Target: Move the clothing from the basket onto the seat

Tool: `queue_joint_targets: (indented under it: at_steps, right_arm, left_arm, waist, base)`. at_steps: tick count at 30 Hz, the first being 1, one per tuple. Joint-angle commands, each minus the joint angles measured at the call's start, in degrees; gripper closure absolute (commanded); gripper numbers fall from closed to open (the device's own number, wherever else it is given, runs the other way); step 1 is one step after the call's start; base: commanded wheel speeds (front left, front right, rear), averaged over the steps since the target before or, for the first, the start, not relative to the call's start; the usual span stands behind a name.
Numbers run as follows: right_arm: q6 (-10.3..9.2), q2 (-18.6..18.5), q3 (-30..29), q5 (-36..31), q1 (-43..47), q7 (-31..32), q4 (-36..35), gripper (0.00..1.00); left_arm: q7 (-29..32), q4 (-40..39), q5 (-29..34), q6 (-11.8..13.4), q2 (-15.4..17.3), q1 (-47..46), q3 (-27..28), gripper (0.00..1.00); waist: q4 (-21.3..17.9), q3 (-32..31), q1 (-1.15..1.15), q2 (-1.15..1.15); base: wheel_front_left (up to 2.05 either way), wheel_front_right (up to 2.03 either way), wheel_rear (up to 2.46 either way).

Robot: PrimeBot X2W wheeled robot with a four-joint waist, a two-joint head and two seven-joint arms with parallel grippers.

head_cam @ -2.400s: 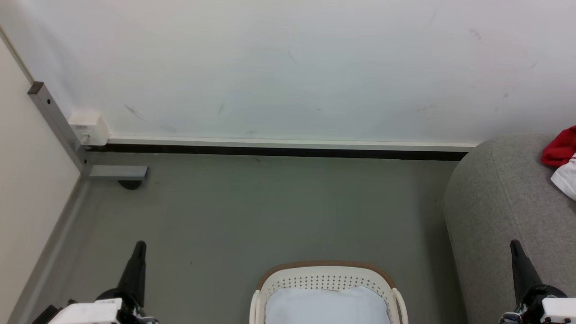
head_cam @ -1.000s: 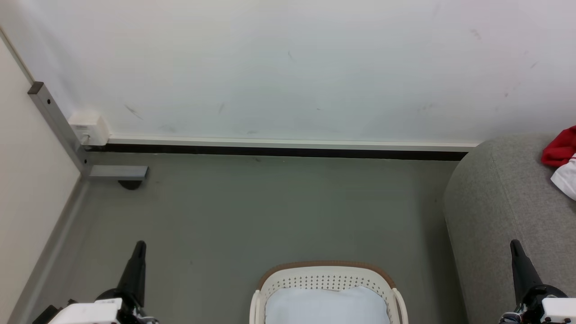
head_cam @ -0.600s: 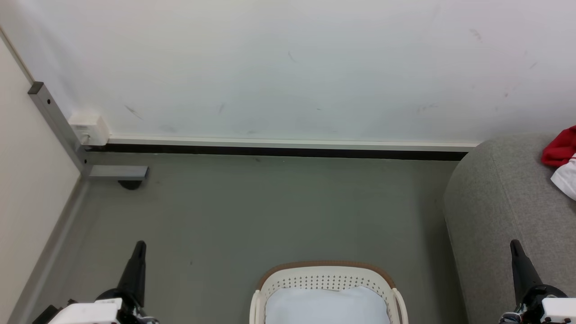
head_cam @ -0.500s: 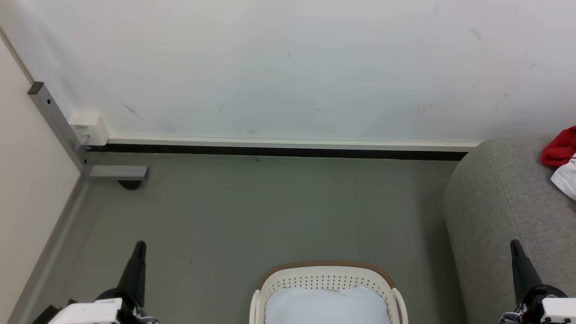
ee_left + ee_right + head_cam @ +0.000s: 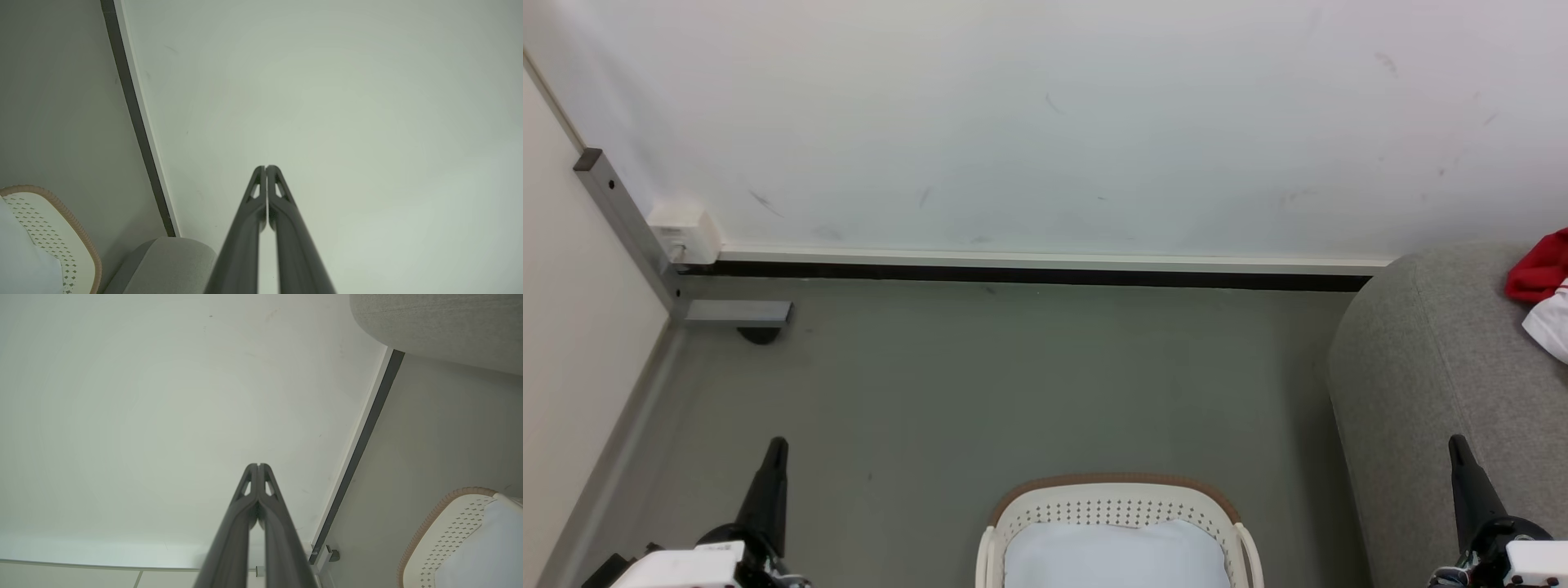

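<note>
Down on the grey floor [image 5: 1013, 384], midway between left and right jaws, both pinched together and empty, sits the oval cream-white perforated plastic basket [image 5: 1115, 510] holding pale fabric [image 5: 1115, 559], red-and-white jersey [image 5: 1539, 265] already on the light-grey upholstered seat [image 5: 1429, 367], rightward.

no readable text, labels or numbers
</note>
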Motion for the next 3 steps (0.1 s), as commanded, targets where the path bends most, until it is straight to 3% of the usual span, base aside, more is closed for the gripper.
queue_joint_targets:
  at_steps: [1,3]
  right_arm:
    - [-0.12,-0.47,-0.06,0.07,-0.79,0.15,-0.29,1.0]
    - [-0.12,-0.47,-0.06,0.06,-0.79,0.15,-0.29,1.0]
  left_arm:
    - [0.21,-0.21,-0.77,-0.06,0.1,-0.47,0.12,1.0]
    - [0.21,-0.21,-0.77,-0.06,0.1,-0.47,0.12,1.0]
  waist:
    - [0.0,0.0,0.0,0.0]
    - [0.0,0.0,0.0,0.0]
  base:
    - [0.0,0.0,0.0]
    - [0.0,0.0,0.0]
